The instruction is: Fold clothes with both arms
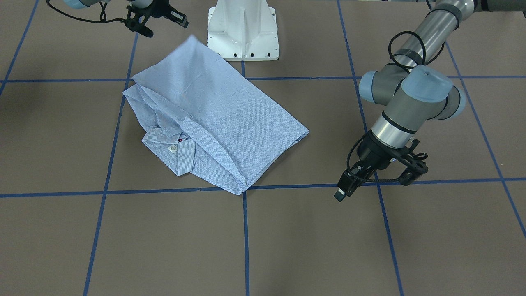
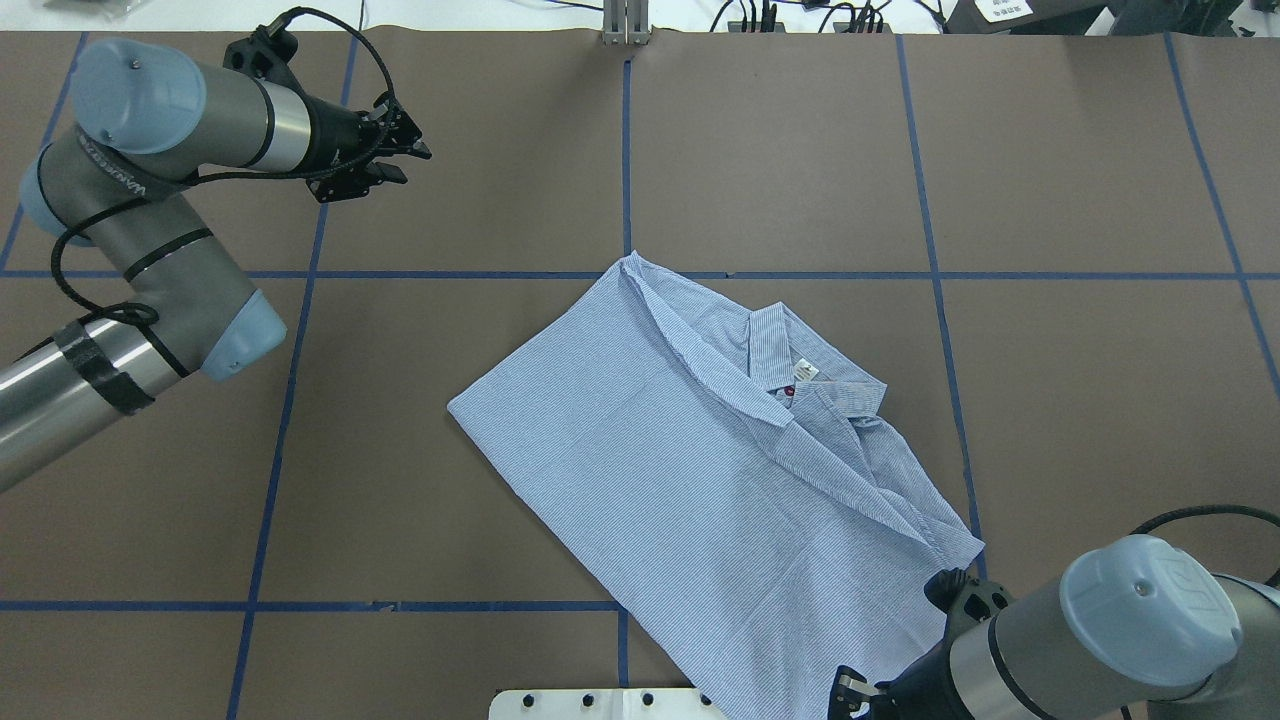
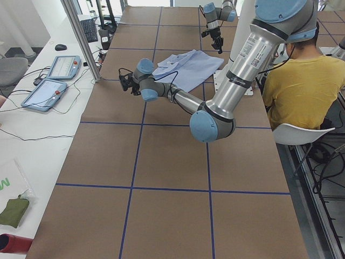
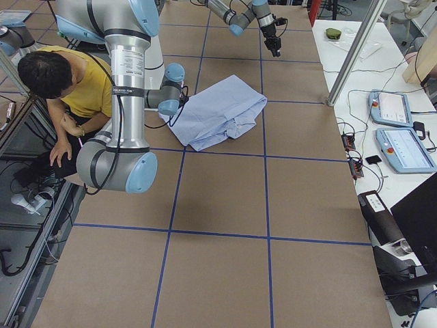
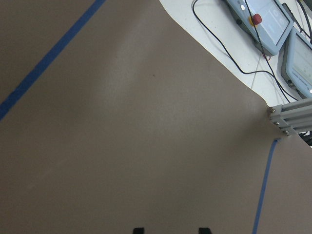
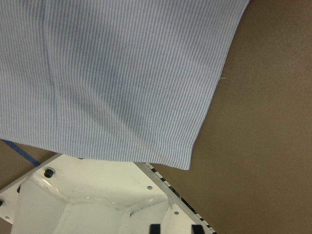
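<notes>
- The shirt lies mid-table, folded into a slanted rectangle with smooth light-blue striped cloth on top. Its collar, white label and a red button show along the rumpled far-right edge.
- Its near corner reaches the white pedestal base.
- The right gripper hovers just beside that corner, fingers spread and empty.
- The left gripper hangs released at far left, well apart from the shirt, over bare table.
- Teach pendants lie beyond the table's far edge.

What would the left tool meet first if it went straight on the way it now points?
Probably the bare brown table; the left tool tilts down toward it, short of the aluminium post.
</notes>
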Action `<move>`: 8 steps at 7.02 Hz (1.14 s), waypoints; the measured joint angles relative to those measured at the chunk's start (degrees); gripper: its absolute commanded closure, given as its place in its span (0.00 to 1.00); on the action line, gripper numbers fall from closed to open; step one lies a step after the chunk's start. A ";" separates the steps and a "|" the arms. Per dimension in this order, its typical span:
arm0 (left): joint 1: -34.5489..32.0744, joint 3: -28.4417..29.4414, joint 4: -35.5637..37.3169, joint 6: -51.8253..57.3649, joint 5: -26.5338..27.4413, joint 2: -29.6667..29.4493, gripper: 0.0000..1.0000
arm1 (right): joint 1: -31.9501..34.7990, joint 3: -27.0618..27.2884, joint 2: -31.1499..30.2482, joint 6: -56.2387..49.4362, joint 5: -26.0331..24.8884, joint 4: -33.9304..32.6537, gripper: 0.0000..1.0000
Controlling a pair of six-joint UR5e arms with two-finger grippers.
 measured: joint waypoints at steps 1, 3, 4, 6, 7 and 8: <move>0.97 -4.09 0.19 -1.86 -0.81 2.99 0.46 | 2.96 0.32 -0.12 -0.10 0.94 0.04 0.00; 6.23 -11.95 0.20 -6.84 -0.68 9.21 0.41 | 13.93 -1.24 2.81 -0.34 1.30 0.04 0.00; 10.03 -14.09 0.25 -9.44 0.66 11.09 0.41 | 20.70 -5.00 6.48 -0.69 0.88 0.03 0.00; 17.70 -15.22 2.62 -13.06 6.15 12.11 0.39 | 28.87 -11.79 11.07 -5.72 -3.10 0.08 0.00; 20.25 -15.12 3.55 -14.10 8.32 12.18 0.38 | 30.06 -13.72 11.70 -9.51 -6.94 0.10 0.00; 21.67 -14.84 3.99 -14.76 9.48 12.20 0.39 | 30.42 -15.14 12.11 -11.59 -9.85 0.13 0.00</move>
